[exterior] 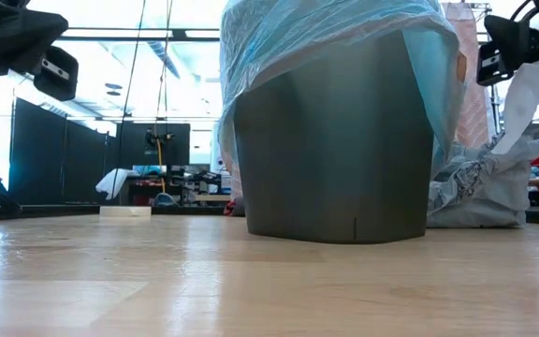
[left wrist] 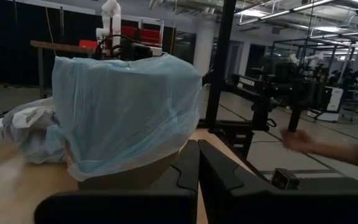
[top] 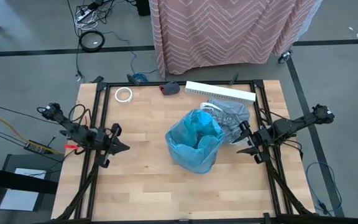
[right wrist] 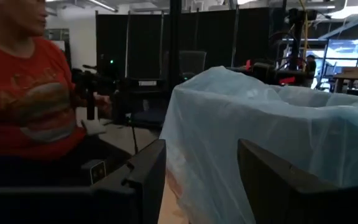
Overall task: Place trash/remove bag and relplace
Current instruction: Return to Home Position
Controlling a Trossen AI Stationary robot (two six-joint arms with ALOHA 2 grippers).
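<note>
A grey bin [exterior: 330, 150] stands mid-table, lined with a bright blue plastic bag [top: 194, 142] whose rim is folded over the outside. The grey translucent bag [top: 232, 116] lies bunched on the table against the bin's far-right side; it also shows in the low view [exterior: 480, 192] and the left wrist view [left wrist: 33, 130]. No loose trash scraps show. My left gripper [top: 122, 147] hovers left of the bin, shut [left wrist: 197, 171]. My right gripper [top: 244, 140] hovers just right of the bin, open [right wrist: 201, 180], facing the blue bag [right wrist: 278, 137].
A white tape roll [top: 123, 94], a dark object [top: 171, 88] and a long white box [top: 219, 92] lie along the far edge. A person in a red shirt [right wrist: 23, 99] is beyond the table's near side, a hand [left wrist: 303, 143] there too. Bare wood lies near and left.
</note>
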